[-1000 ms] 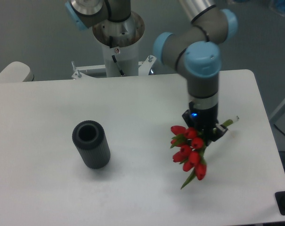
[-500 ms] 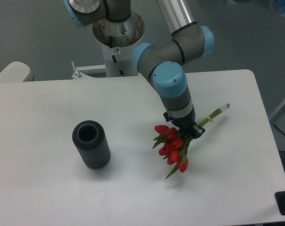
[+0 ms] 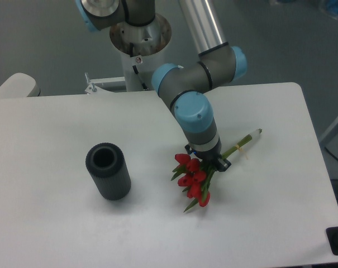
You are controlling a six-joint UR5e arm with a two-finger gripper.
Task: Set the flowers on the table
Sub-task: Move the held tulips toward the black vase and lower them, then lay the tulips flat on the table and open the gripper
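Observation:
The flowers [image 3: 193, 180] are a small bunch of red tulips with green leaves. Their long green stems [image 3: 244, 140] run up to the right over the white table [image 3: 57, 223]. My gripper [image 3: 209, 160] is shut on the flowers just above the blooms, where stems meet heads. The red heads hang low, close to the tabletop, and I cannot tell whether they touch it. The gripper's fingers are mostly hidden by the wrist and the blooms.
A dark ribbed cylinder [image 3: 108, 171] stands upright on the table to the left of the flowers, open at the top. The arm's base [image 3: 139, 42] rises behind the table's far edge. The table's right edge [image 3: 319, 167] lies beyond the stem tips.
The gripper has carried the flowers leftward and lower over the table, toward the middle. The bunch has tilted so that the stems lie flatter. The cylinder has not moved.

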